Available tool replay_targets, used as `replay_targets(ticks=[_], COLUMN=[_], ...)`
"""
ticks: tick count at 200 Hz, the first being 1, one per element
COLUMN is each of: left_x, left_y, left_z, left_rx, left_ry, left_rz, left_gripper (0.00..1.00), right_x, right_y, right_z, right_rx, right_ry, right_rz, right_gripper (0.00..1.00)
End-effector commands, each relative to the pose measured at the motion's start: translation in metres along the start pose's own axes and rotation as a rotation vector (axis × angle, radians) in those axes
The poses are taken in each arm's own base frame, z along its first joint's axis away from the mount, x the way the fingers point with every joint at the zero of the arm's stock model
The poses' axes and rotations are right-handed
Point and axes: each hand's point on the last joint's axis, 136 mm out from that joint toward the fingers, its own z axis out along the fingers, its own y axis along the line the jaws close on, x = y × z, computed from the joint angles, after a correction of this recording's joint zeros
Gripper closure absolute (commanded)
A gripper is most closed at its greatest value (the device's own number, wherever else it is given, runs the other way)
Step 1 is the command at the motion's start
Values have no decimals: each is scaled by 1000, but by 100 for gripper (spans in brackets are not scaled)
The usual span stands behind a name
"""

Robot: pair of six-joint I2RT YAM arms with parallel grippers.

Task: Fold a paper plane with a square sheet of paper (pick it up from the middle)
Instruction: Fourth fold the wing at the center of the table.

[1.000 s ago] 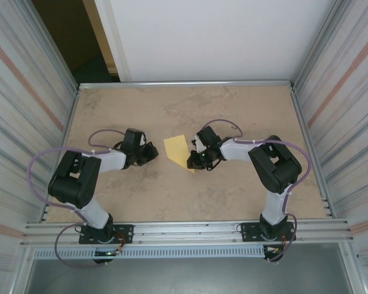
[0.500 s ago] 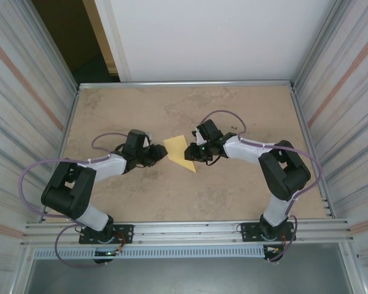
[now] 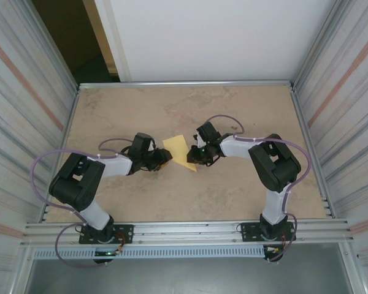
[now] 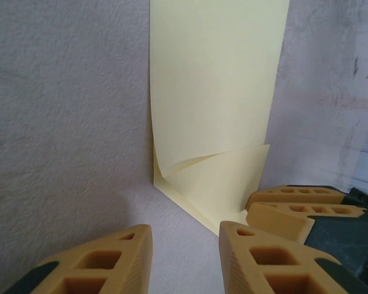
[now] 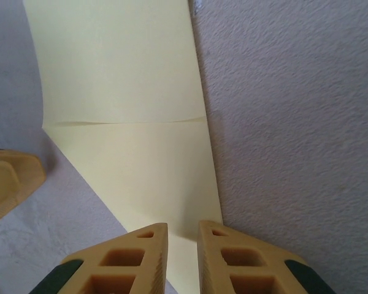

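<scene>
The square sheet of paper (image 3: pixel 178 150) is pale yellow and lies on the table between the two grippers, partly folded, with one corner flap curling up (image 4: pixel 214 177). A crease runs across it (image 5: pixel 129 121). My left gripper (image 3: pixel 164 157) sits low at the paper's left edge. In the left wrist view, the left gripper (image 4: pixel 185 236) is open, with bare table between its fingers. My right gripper (image 3: pixel 194 157) is over the paper's near corner. In its own view, the right gripper (image 5: pixel 183 228) has its fingers a narrow gap apart with paper showing in that gap. The right gripper's fingers (image 4: pixel 294 207) also show beside the flap.
The beige table (image 3: pixel 233 190) is ringed by an aluminium frame, with corrugated walls left and right and a white panel behind. The left gripper's finger (image 5: pixel 6 177) shows at the left in the right wrist view.
My left gripper has slid right up to the paper's edge and opened. My right gripper shifted a little along the paper's near corner, first opening, then narrowing its gap.
</scene>
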Motion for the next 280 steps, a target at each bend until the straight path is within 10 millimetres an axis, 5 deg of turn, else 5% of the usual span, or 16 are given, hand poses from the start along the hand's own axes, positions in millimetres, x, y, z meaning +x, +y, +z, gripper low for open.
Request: replay_targets(ticks=[1, 45, 121, 280], left_x=[-3, -8, -10, -17], left_y=[-14, -17, 4, -34], left_z=[5, 12, 9, 18], left_rx=[28, 24, -75, 49], left_ry=[9, 10, -33, 13], left_rz=[2, -3, -59, 9], left_gripper=[66, 75, 71, 80], right_x=[0, 2, 5, 8], right_y=[-10, -17, -22, -27], right_z=[7, 8, 9, 12], right_rx=[19, 29, 35, 40], right_ry=[12, 19, 22, 27], right_rz=[45, 58, 69, 78], right_gripper=[81, 82, 82, 83])
